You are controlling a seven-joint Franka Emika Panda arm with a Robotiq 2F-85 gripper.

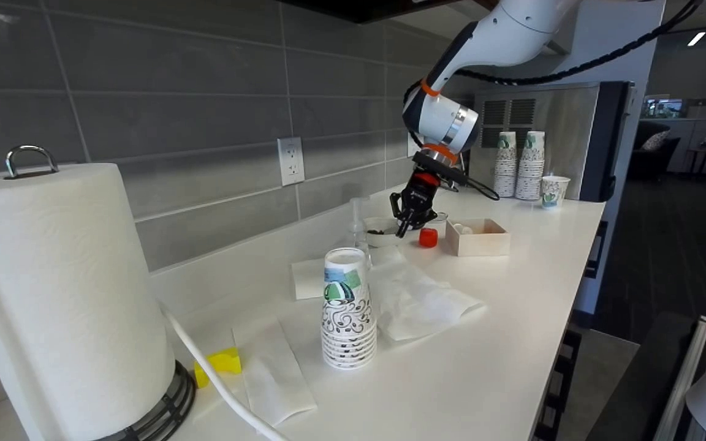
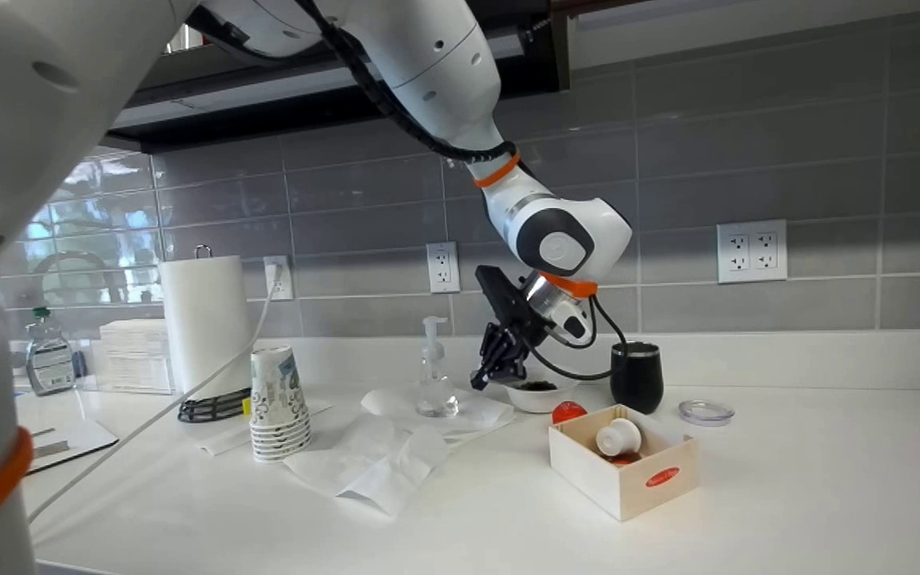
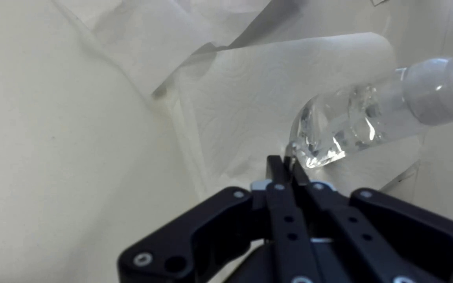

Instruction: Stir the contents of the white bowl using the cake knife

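- In an exterior view, from the left: pump bottle (image 2: pixel 436 395), upright, easily toppled
- Next, gripper (image 2: pixel 479 382): drawn together on a thin silvery piece (image 3: pixel 291 152) in the wrist view, perhaps the cake knife, mostly hidden; if so, likely stiff and slick, best held by the handle
- Then white bowl (image 2: pixel 540 402), on the counter (image 2: pixel 811 479) between gripper and black cup (image 2: pixel 637 379); probably light, apt to slide under stirring, best taken by the rim; dark contents (image 2: pixel 538 386), likely loose
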